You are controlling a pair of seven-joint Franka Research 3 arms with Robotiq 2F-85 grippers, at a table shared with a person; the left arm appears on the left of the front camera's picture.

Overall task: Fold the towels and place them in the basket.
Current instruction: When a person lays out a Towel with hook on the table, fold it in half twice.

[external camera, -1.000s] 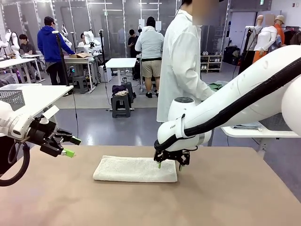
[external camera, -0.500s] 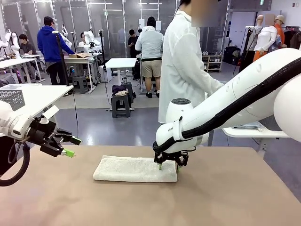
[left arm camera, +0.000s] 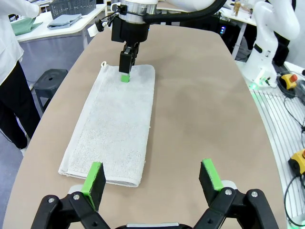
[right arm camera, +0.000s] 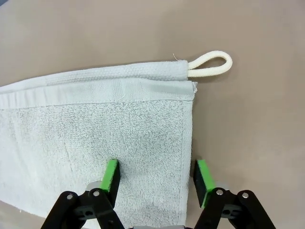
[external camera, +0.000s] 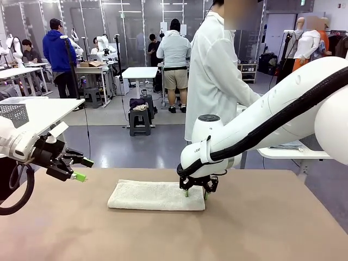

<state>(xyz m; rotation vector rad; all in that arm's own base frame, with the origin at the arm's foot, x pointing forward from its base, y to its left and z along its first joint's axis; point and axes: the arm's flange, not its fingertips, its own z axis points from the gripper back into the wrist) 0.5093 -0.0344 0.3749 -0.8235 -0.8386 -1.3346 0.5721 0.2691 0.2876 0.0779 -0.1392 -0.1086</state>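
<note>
towel (external camera: 147,194) lies flat; right wrist view shows right pincer (right arm camera: 156,167) parted astride its looped edge; left pincer (left arm camera: 151,169) gapes empty

Three views, all fixed on the cream towel (external camera: 156,196)
My front camera sits on the robot's side of the table (external camera: 272,234), looking across the towel's long side toward the person (external camera: 217,81) beyond it, far enough back to take in its whole length. My left wrist camera looks down the towel's length from above and just off one short end, the right gripper (left arm camera: 125,76) at the towel's other end. My right wrist camera hangs close over that other end, facing down at the corner loop (right arm camera: 209,64). All three share the towel; front and left wrist share the right gripper
</note>
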